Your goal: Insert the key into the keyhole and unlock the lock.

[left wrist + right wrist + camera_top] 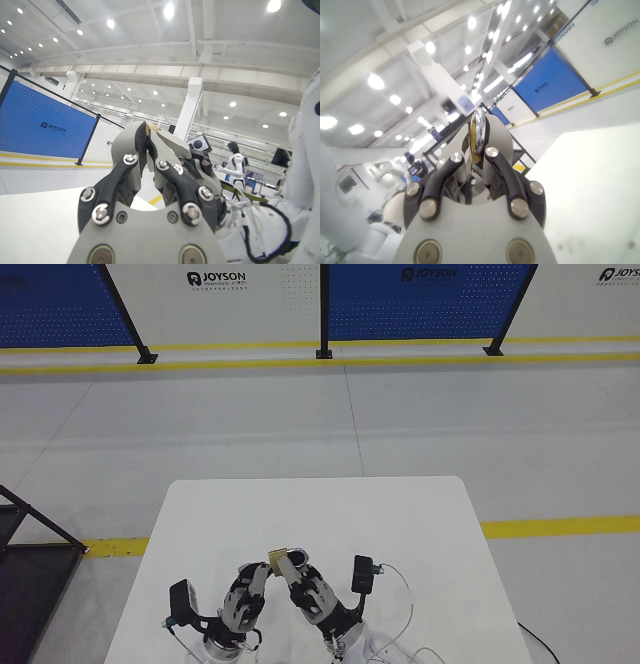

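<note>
Two grippers meet tip to tip above the near part of the table point(400, 504). The right gripper point(480, 128) is clamped on the lock point(478, 137), brass body between its pads and chrome shackle pointing outward. The left gripper point(148, 136) is closed on a thin item, probably the key point(150, 129), which is mostly hidden by the pads. The lock is held clear of the table, at the left gripper's tip.

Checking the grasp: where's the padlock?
Right wrist view: the brass padlock is clamped in the right tool, above the near side of the white table, beside the left tool.
</note>
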You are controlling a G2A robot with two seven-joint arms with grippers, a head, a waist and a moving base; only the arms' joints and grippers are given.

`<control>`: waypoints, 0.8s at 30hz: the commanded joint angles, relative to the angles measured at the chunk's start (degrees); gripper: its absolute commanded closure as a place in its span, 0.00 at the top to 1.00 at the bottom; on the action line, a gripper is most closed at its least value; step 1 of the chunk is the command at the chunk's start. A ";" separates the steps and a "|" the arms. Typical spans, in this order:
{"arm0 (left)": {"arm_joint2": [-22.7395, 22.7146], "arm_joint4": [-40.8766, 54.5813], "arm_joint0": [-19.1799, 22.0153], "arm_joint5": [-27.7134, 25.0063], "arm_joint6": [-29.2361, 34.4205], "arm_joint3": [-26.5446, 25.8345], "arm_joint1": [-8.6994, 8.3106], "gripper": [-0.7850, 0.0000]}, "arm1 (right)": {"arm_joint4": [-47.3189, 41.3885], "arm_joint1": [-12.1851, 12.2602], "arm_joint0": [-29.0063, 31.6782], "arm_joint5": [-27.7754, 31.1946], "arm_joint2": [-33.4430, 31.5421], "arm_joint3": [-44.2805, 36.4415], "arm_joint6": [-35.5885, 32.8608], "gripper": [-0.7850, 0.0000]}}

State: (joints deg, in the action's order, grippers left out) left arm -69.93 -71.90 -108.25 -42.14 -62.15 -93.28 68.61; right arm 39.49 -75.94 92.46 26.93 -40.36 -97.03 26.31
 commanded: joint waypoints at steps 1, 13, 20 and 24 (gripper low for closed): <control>0.47 -1.87 0.44 1.97 -1.97 0.54 -0.17 0.00 | -0.08 -0.01 0.10 -0.02 -0.10 -0.07 -0.10 0.00; 3.20 -12.55 4.11 15.00 -14.99 6.64 -1.62 0.00 | -0.73 -0.08 0.71 -0.45 -0.60 -0.56 -1.40 0.00; 3.72 -15.54 5.93 19.71 -19.46 9.73 -1.82 0.00 | -0.85 -0.15 0.93 -0.73 -0.85 -0.63 -2.15 0.00; 4.05 -16.02 6.38 20.62 -19.94 10.48 -1.82 0.00 | -0.92 -0.21 0.98 -1.02 -0.92 -0.62 -2.61 0.00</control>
State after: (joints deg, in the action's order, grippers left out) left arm -65.94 -88.02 -101.97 -21.48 -82.12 -82.94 66.79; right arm 38.59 -76.13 93.44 25.94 -41.28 -97.65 23.81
